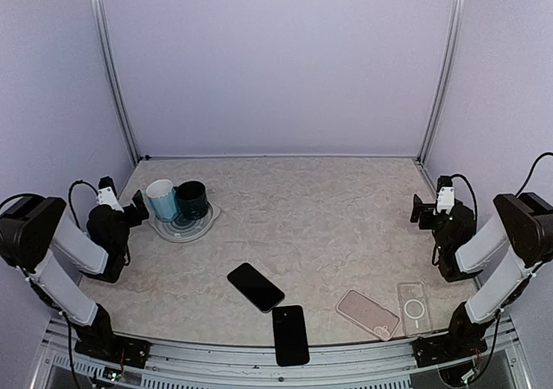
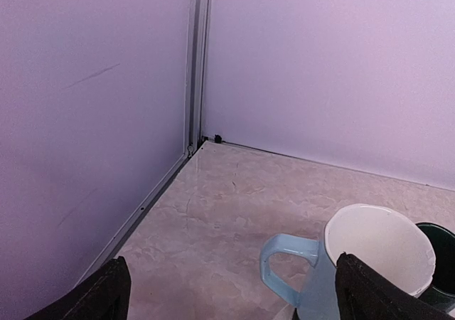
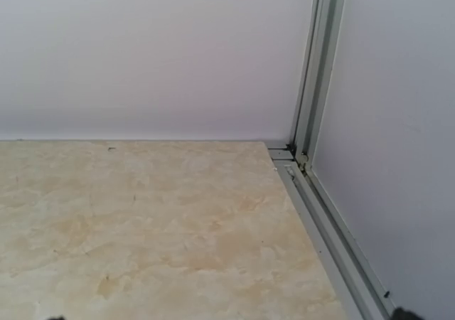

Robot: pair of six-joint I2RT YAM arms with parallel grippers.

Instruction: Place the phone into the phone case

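A black phone (image 1: 255,286) lies flat and tilted near the front middle of the table. A second black slab (image 1: 290,334) lies at the front edge; I cannot tell if it is a phone or a case. A pinkish flat phone or case (image 1: 367,313) and a clear phone case with a white ring (image 1: 414,308) lie at the front right. My left gripper (image 1: 138,206) is open and empty at the far left, beside the mugs; its fingertips (image 2: 114,291) show wide apart. My right gripper (image 1: 421,210) is open and empty at the far right, well behind the cases.
A light blue mug (image 1: 161,199) and a dark green mug (image 1: 192,199) stand on a round plate (image 1: 206,225) at the left; the blue mug (image 2: 377,256) fills the left wrist view's lower right. Walls and metal posts (image 3: 313,85) close in the table.
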